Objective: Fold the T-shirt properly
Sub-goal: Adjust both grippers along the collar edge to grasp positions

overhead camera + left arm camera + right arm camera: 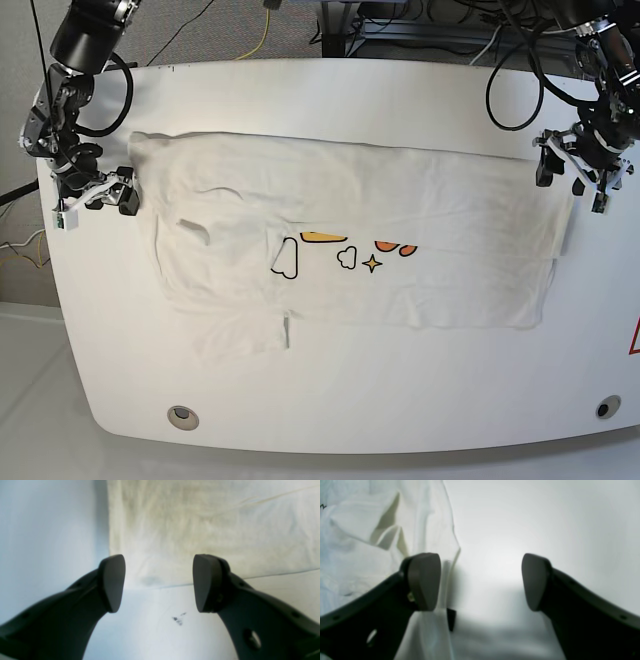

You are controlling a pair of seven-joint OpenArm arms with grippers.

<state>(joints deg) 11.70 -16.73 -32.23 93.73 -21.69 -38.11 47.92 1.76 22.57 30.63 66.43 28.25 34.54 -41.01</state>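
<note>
At the base view's left edge, the right gripper (112,194) hangs wide open and empty at the T-shirt's (430,270) end. The shirt lies spread across the white table (330,395), long axis running left to right. At its far end the left gripper (578,178) gapes, holding nothing.

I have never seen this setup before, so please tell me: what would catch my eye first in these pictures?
The big white T-shirt spread across the middle of the round-cornered white table stands out first, with its orange and yellow prints near the centre. Next come the two dark grippers at its ends, both open and holding nothing: the right gripper at the base view's left edge of the cloth, the left gripper at its right edge.
</note>
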